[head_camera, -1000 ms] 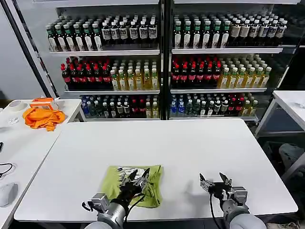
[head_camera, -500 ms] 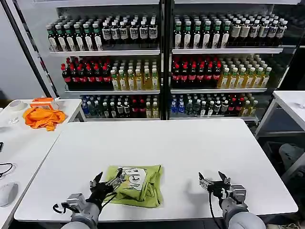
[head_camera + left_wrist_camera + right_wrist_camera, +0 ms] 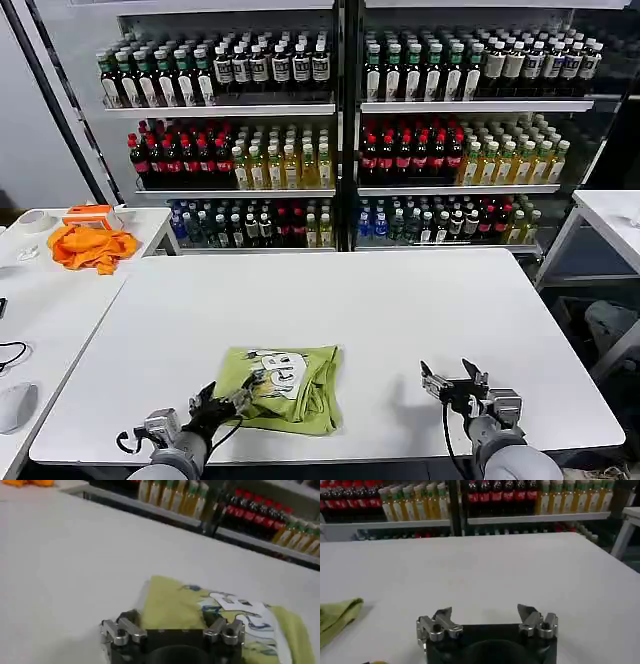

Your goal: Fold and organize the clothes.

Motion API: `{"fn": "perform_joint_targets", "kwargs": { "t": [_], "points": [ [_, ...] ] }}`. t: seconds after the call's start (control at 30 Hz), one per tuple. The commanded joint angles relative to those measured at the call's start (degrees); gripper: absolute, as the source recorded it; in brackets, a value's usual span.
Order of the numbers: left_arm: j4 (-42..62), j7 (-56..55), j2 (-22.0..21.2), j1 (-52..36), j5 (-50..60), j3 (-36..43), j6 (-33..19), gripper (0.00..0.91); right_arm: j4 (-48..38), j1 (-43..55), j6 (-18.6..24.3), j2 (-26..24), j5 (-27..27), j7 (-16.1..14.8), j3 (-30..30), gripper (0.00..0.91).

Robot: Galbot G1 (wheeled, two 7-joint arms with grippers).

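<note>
The lime-green T-shirt lies folded into a small rectangle near the front of the white table, with a white and blue print facing up. My left gripper is open, low over the table at the shirt's left edge, one finger over the shirt, and holds nothing. In the left wrist view the T-shirt lies just beyond the spread left gripper. My right gripper is open over bare table to the shirt's right. In the right wrist view the right gripper is empty, with an edge of the T-shirt off to one side.
An orange cloth lies on a side table at the left, beside a cable and a white object. Shelves of bottles stand behind the table. Another white table is at the right.
My left gripper has moved left and down to the T-shirt's left edge. The shirt stays folded where it was. The right gripper has hardly moved.
</note>
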Motion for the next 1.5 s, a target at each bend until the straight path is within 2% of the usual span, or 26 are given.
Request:
{"fn": "perform_joint_targets", "kwargs": {
  "t": [0.03,0.07,0.17,0.43,0.8,1.0,1.1,1.27,1.37,1.5],
  "points": [
    [2.89,2.30,-0.68,-0.97,-13.49,-1.72,1.58,0.343,0.23,-0.10,-0.04,-0.05,0.03,0.15,0.22,0.907],
    [3.12,2.49,-0.77,-1.24,-15.06,-2.01,1.59,0.282,0.29,-0.13,-0.06,-0.02,0.02,0.19,0.19,0.907],
    [4.41,3.28,-0.99,-2.00,-20.69,-2.92,1.74,0.191,0.53,-0.27,-0.11,0.07,0.00,0.24,0.19,0.907],
    [7.04,4.67,-1.29,-2.79,-26.98,-4.37,1.91,0.020,1.17,-1.13,-0.13,-0.02,0.03,0.28,1.02,0.907],
    [5.30,5.89,-2.59,-2.49,-36.18,-7.49,1.34,0.020,1.70,-1.31,-0.23,-0.26,0.17,0.46,1.38,0.907],
    [1.84,4.94,-2.17,-1.85,-43.79,-15.60,0.95,0.020,1.57,-1.03,-0.21,-0.48,0.40,0.48,1.38,0.907],
    [0.13,4.22,0.71,-1.65,-45.93,-23.46,1.32,0.020,1.28,-0.59,-0.14,-0.63,0.72,0.45,1.33,0.907],
    [0.30,3.14,10.52,-1.63,-44.60,-37.88,1.92,0.020,0.57,0.71,0.07,-0.69,1.21,0.35,0.79,0.907],
    [0.86,4.05,16.71,-1.06,-39.46,-45.25,2.40,0.020,0.21,1.42,0.19,-0.50,1.38,0.27,0.27,0.907],
    [-0.54,6.64,21.21,0.35,-30.86,-49.67,2.52,0.020,-0.38,2.04,0.34,-0.35,1.52,0.15,-0.19,0.907]
  ]
}}
